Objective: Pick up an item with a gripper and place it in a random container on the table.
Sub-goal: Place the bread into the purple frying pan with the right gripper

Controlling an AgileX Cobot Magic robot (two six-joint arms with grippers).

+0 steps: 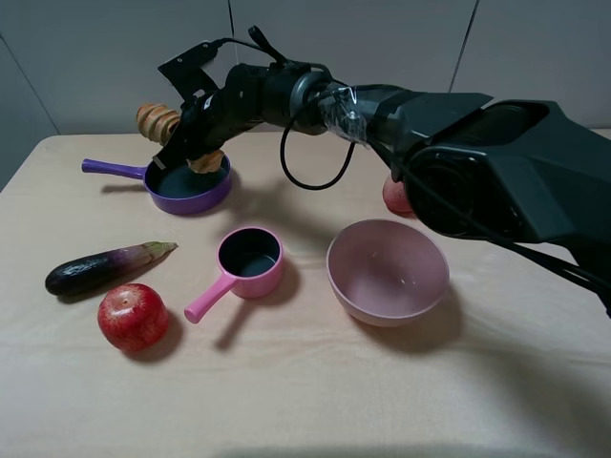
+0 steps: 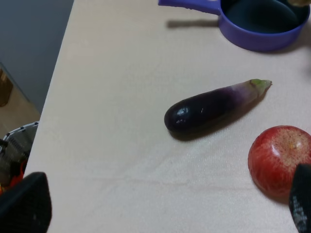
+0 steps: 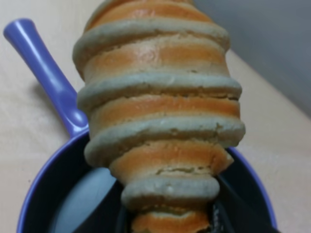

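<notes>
Bread roll [image 1: 156,122] over purple frying pan [image 1: 191,202].
My right gripper [image 1: 188,143] is clamped tight on it; dropped tilted, it may bounce out.

We see soft, even light, maybe from above, since shadows sit close under things. The pink bowl [image 1: 387,272] drops a dim shadow on the table [image 1: 305,401]. The eggplant [image 2: 214,104] has small shiny spots. In the right wrist view the bread roll [image 3: 160,116] looks a bit blurry up close, and the purple pan [image 3: 48,77] behind it too.
</notes>
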